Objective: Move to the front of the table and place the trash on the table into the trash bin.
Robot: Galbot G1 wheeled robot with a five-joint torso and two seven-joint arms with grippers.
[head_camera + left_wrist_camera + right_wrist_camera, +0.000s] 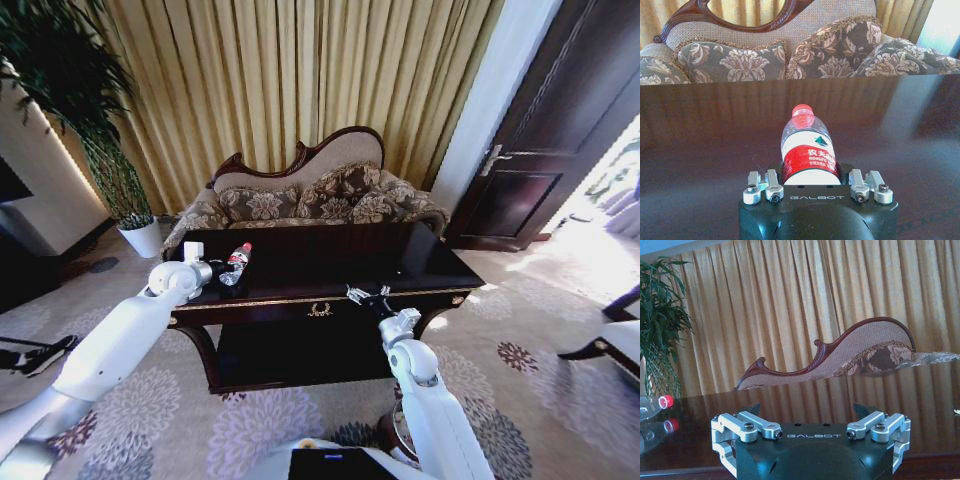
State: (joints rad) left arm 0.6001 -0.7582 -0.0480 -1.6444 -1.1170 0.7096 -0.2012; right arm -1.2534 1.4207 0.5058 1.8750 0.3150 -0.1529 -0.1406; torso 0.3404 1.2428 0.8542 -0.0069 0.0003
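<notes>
Bottle [807,150] sits between my left gripper [218,273] fingers at the table's [400,262] left end — whether they've clamped, cannot tell. Pick step underway. Right gripper [810,412] hovers wide at the front edge. Next — confirm squeeze, lift, find the bin.

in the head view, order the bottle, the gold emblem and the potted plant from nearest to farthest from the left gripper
1. Bottle: between the fingers of the left gripper, at the table's left end.
2. Gold emblem: middle of the table's front edge, to the gripper's right.
3. Potted plant: on the floor beyond the table, by the curtain.
</notes>
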